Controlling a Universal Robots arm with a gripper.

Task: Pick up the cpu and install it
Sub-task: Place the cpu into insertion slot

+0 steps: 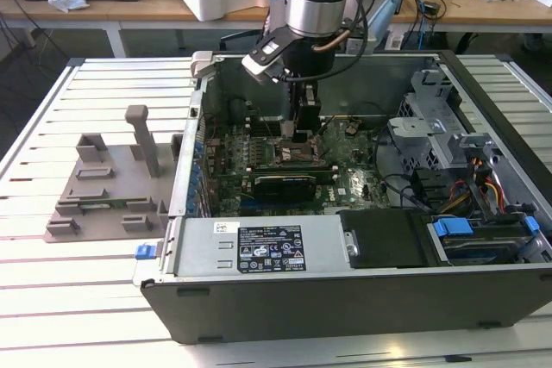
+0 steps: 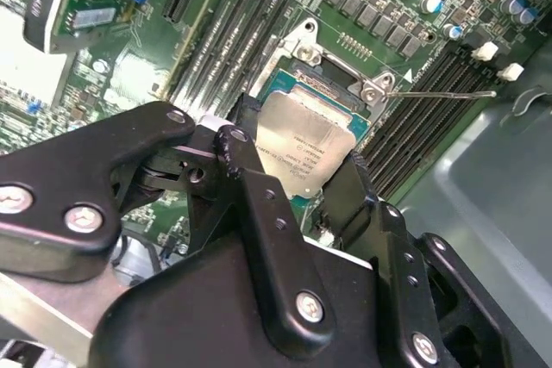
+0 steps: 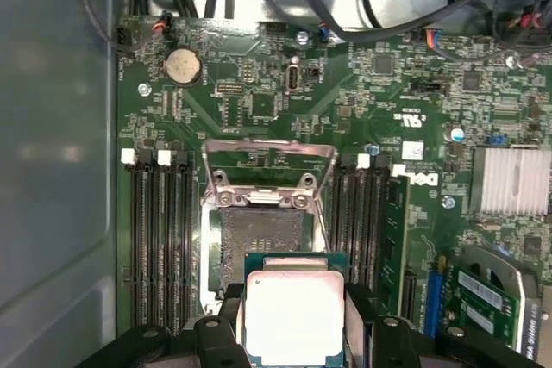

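The cpu [image 2: 304, 146] is a flat square chip with a shiny silver top, and my gripper [image 2: 302, 177] is shut on it, one black finger against each of two opposite edges. In the first wrist view the cpu [image 3: 293, 312] hangs over the near part of the open socket [image 3: 261, 234], whose metal load plate [image 3: 267, 154] is flipped up. The socket's bare contact field shows beyond the chip. In the exterior view my gripper [image 1: 297, 133] reaches down into the open computer case, just above the socket [image 1: 297, 154] on the green motherboard.
Memory slots [image 3: 157, 247] flank the socket on both sides. A black expansion card [image 1: 283, 184] lies just in front of it. Drive cages and cables [image 1: 466, 178] fill the case's right end. A grey holder tray [image 1: 103, 187] sits on the slatted table at the exterior view's left.
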